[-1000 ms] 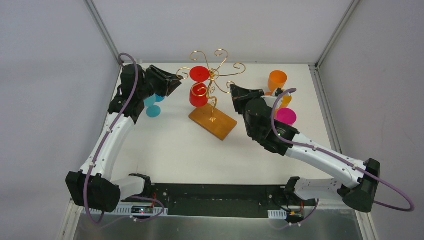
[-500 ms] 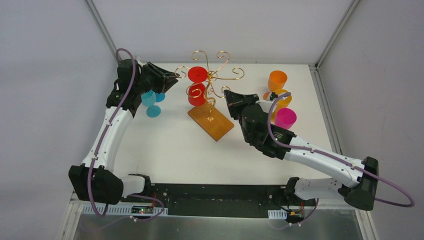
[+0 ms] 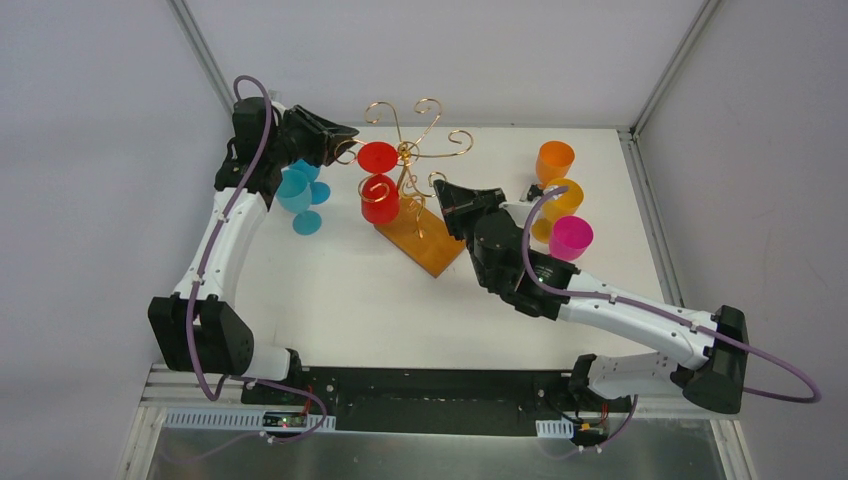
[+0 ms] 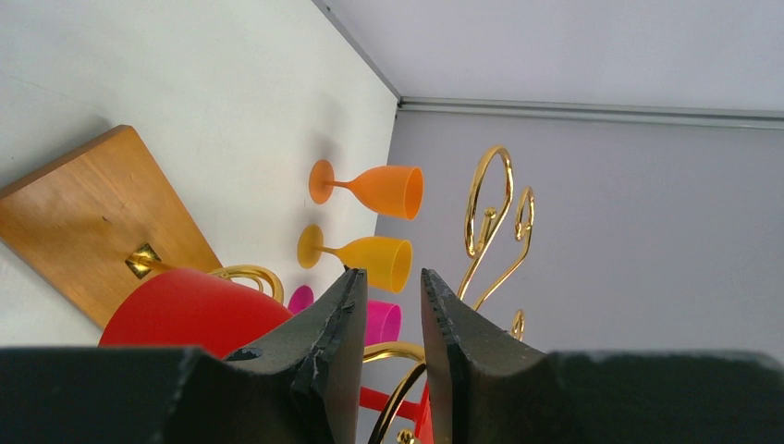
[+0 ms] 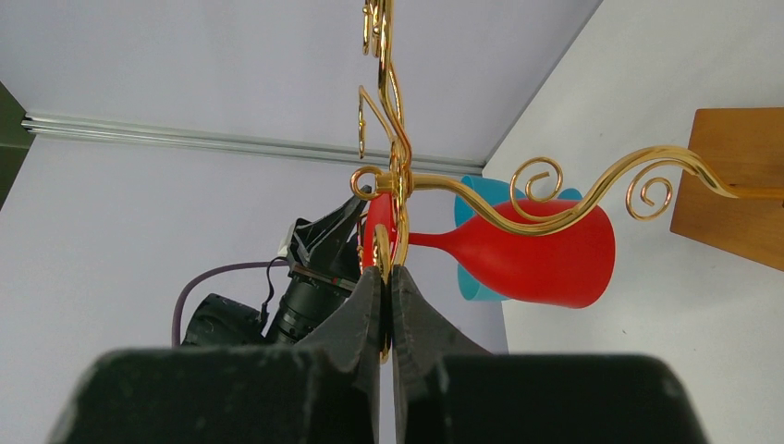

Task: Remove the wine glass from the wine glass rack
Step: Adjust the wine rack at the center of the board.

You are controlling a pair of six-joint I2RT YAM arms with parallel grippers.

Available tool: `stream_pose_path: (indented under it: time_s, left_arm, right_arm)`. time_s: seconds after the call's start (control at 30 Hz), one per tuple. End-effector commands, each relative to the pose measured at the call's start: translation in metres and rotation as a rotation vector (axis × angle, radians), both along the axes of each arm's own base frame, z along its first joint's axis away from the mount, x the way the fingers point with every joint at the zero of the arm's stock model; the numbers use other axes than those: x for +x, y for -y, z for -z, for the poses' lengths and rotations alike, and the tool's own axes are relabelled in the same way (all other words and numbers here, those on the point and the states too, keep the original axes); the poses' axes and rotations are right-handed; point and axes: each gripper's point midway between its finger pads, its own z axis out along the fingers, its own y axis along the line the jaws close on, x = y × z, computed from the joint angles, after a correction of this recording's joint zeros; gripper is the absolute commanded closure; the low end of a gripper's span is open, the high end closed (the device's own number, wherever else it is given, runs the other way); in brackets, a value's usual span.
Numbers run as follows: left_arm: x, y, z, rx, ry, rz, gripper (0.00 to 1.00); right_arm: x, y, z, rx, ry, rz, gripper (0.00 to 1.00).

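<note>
Item: red wine glass [image 3: 380, 197], hung bowl-down on the wine glass rack [image 3: 428, 252], stem roughly vertical. Left gripper [image 3: 346, 151] is nearer, just left of its foot, fingers narrowly apart; wire contact unclear. Right gripper [image 3: 441, 189] is pinched closed on a scroll arm.

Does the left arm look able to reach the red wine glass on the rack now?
Probably yes: the left gripper, open, sits right beside the red wine glass, with only thin scrolls of the rack near it. The right gripper clamps the rack.
</note>
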Motion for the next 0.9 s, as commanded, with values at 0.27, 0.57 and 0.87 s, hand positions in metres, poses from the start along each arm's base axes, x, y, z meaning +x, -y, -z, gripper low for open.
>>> stream_pose_path:
  time_s: [0.27,0.57,0.87]
  left_arm:
    - [0.002,-0.009,-0.033,0.001,0.102,0.002,0.71]
    - [0.002,-0.030,-0.041,0.039,0.140,-0.065,0.67]
    - [-0.024,-0.030,-0.050,0.044,0.164,-0.029,0.64]
  right_arm:
    - [-0.001,0.007,-0.016,0.047,0.029,0.032,0.89]
    - [-0.002,0.027,-0.007,0.044,0.026,0.084,0.78]
    - [-0.005,0.035,0.000,0.037,0.023,0.089,0.70]
